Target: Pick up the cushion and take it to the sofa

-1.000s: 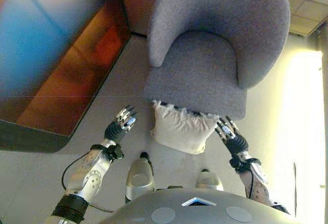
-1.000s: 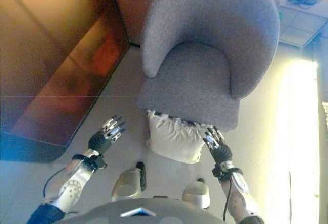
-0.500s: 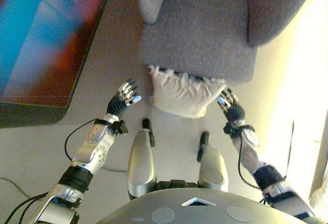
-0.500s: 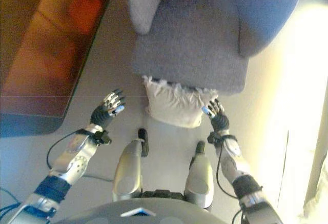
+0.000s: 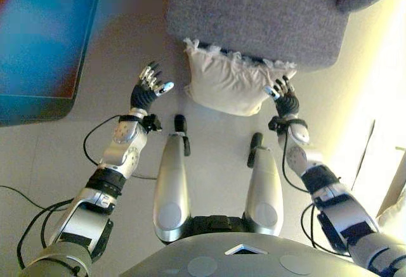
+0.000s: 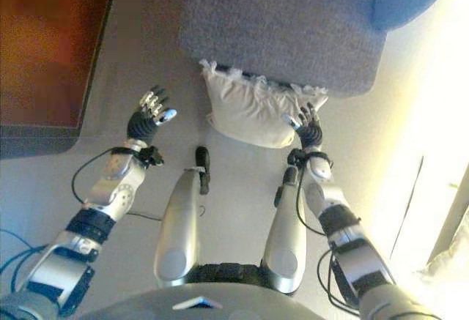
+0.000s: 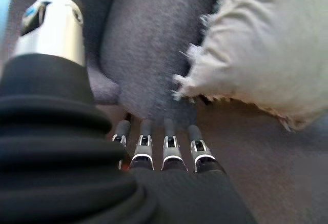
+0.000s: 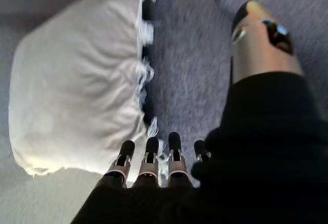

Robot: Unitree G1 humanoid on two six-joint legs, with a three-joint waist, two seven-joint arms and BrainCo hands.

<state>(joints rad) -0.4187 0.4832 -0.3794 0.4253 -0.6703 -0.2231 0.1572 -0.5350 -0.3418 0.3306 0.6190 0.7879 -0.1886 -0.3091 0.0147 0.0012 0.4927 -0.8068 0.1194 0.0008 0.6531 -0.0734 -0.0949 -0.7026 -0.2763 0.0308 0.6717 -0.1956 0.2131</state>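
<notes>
A cream cushion [image 5: 229, 85] with a frilled edge lies on the floor against the front of a grey sofa chair [image 5: 254, 11]. It also shows in the left wrist view [image 7: 261, 49] and the right wrist view [image 8: 77, 90]. My left hand [image 5: 147, 89] is open, fingers straight, a short way to the left of the cushion and apart from it. My right hand [image 5: 285, 99] is open at the cushion's right corner, very close to it. Neither hand holds anything.
A dark low table [image 5: 44, 42] with a glossy top stands to the left. The grey chair's seat front [image 6: 286, 34] rises just behind the cushion. Pale floor [image 5: 216, 131] lies between the cushion and me.
The camera has tilted down and moved closer, so the chair and cushion sit higher in view. Both hands have come nearer the cushion's sides; the right hand now reaches its corner.
</notes>
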